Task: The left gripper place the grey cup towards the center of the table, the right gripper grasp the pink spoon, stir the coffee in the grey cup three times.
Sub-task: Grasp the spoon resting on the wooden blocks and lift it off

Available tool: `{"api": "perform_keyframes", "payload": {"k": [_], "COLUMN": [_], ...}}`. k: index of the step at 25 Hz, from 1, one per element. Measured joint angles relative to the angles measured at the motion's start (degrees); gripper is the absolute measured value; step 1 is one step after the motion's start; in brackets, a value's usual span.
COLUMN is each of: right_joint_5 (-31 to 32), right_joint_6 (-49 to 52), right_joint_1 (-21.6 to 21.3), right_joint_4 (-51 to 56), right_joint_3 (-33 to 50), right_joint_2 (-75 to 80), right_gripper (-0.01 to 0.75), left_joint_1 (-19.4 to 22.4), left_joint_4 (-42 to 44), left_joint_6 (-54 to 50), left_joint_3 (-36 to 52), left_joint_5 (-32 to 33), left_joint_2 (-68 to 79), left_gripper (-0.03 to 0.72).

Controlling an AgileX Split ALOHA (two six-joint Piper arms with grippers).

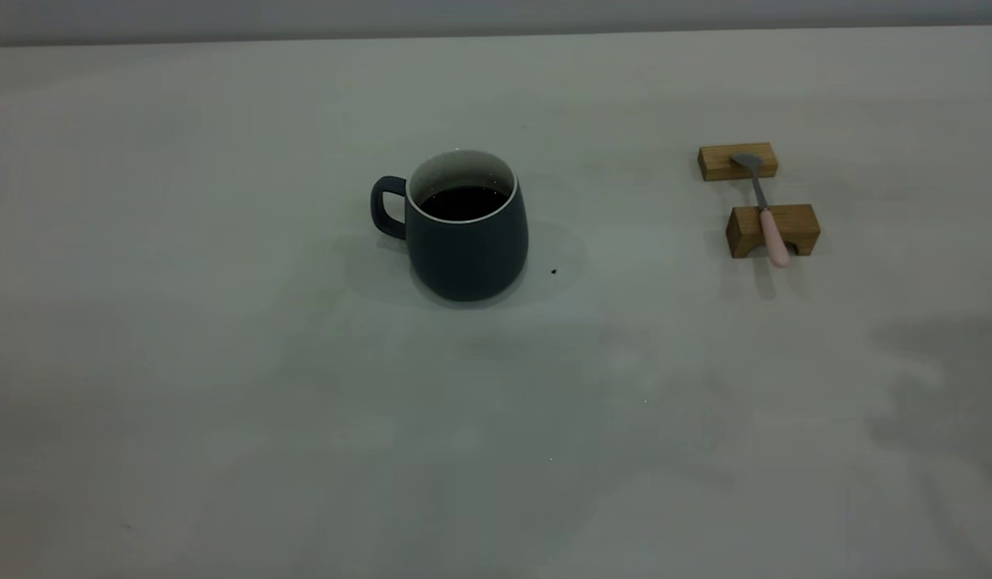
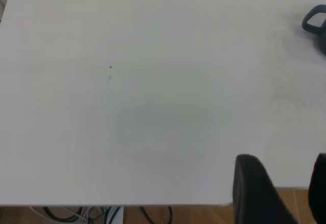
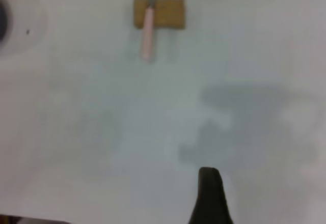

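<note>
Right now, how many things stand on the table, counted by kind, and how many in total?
Mugs: 1, the grey cup, holding coffee
Spoons: 1, the pink spoon, lying across the blocks
Wooden blocks: 2, far block and near block
Total: 4 things on the table

One grey cup [image 1: 467, 227] stands on the table [image 1: 223, 362], holding one pool of coffee [image 1: 464, 203]. One pink spoon [image 1: 763, 211] lies across two wooden blocks [image 1: 737, 161] [image 1: 772, 230]. In the left wrist view, two dark fingers [image 2: 257, 191] show; in the right wrist view, one dark finger [image 3: 211, 197] shows, the spoon lying well beyond it.
</note>
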Motion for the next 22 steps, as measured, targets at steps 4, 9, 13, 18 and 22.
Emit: {"api": "perform_keyframes", "payload": {"k": [4,9,13,18,22], "right_joint_5": [-5.51,-7.34,-7.46,-7.47,-7.12], "right_joint_6": [-5.28,-6.24,-6.30,-6.37,-6.37], "right_joint_1": [4.12,7.83,9.91,11.29,11.29], "right_joint_4": [3.96,4.56,4.56,4.35,2.64], "right_joint_3": [-3.73,-12.59,-19.23,-26.08,-30.19], "right_joint_2": [14.79,31.37,41.59,50.16,54.23], "right_gripper": [0.624,0.624,0.624,0.624,0.624], "left_joint_1": [0.00,0.00,0.00,0.00,0.00], "left_joint_4": [0.00,0.00,0.00,0.00,0.00], "left_joint_6": [0.00,0.00,0.00,0.00,0.00], "left_joint_3": [0.00,0.00,0.00,0.00,0.00], "left_joint_5": [0.00,0.00,0.00,0.00,0.00], "left_joint_2": [0.00,0.00,0.00,0.00,0.00], "left_gripper": [0.337,0.337,0.337,0.337,0.337]}}
